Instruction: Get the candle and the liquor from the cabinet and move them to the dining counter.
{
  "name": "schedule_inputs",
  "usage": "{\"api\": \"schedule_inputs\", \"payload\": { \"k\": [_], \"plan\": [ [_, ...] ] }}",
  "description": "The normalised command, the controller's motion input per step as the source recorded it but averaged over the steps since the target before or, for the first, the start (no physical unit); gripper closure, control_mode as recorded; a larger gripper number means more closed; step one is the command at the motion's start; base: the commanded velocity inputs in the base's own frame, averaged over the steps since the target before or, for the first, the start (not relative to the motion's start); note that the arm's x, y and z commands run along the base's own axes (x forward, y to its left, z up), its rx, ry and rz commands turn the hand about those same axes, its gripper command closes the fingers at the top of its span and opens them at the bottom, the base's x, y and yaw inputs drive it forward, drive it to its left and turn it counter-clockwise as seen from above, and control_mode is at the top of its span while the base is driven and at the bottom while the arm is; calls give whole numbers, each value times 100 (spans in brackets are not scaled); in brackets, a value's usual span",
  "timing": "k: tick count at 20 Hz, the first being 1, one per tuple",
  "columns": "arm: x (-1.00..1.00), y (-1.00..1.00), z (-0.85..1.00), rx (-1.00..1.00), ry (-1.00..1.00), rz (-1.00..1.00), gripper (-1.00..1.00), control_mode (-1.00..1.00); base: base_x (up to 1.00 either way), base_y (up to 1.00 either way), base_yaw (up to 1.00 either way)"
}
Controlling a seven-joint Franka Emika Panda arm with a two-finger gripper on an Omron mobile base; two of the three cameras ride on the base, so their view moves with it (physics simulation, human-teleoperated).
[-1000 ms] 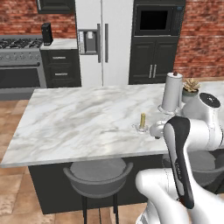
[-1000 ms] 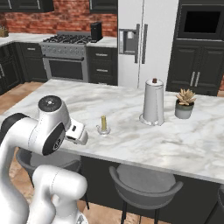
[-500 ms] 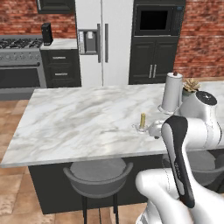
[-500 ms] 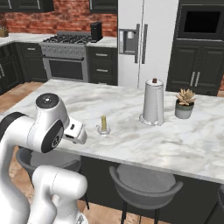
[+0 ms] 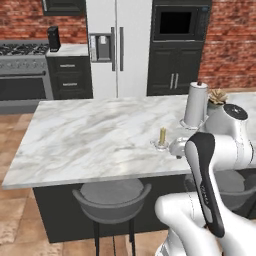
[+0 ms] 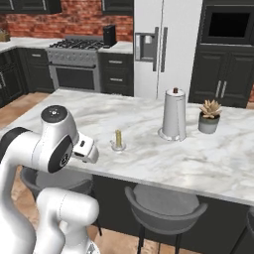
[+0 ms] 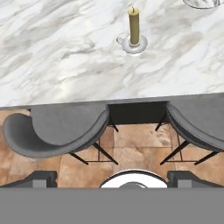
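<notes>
The candle (image 7: 134, 27), a short pale-yellow stick on a small round whitish saucer, stands upright on the dining counter (image 7: 61, 65) near its front edge. It also shows as the candle (image 5: 162, 138) and the candle (image 6: 118, 140) on the marble top (image 6: 149, 129). My gripper (image 7: 113, 178) is open and holds nothing, its dark fingertips (image 7: 41, 177) wide apart. It hangs back from the counter's edge, above the floor between two stools, apart from the candle. The liquor and the cabinet are out of view.
A paper towel roll (image 6: 173, 115) and a small potted plant (image 6: 209, 115) stand on the counter to the right of the candle. Grey stools (image 7: 61, 131) (image 7: 197, 122) tuck under the counter's front edge. Behind are a fridge (image 5: 117, 45), a stove (image 6: 77, 59) and black cupboards.
The arm has shifted back from the counter very slightly. The candle stands where it was, and the jaws stay wide.
</notes>
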Motion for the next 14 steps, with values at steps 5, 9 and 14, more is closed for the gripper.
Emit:
{"api": "schedule_inputs", "payload": {
  "k": [5, 9, 14],
  "plan": [
    [0, 0, 0, 0, 0, 0, -100, 100, -73, 2, 9],
    [0, 0, 0, 0, 0, 0, -100, 100, -33, 35, 57],
    [0, 0, 0, 0, 0, 0, -100, 100, -10, 25, 96]
  ]
}}
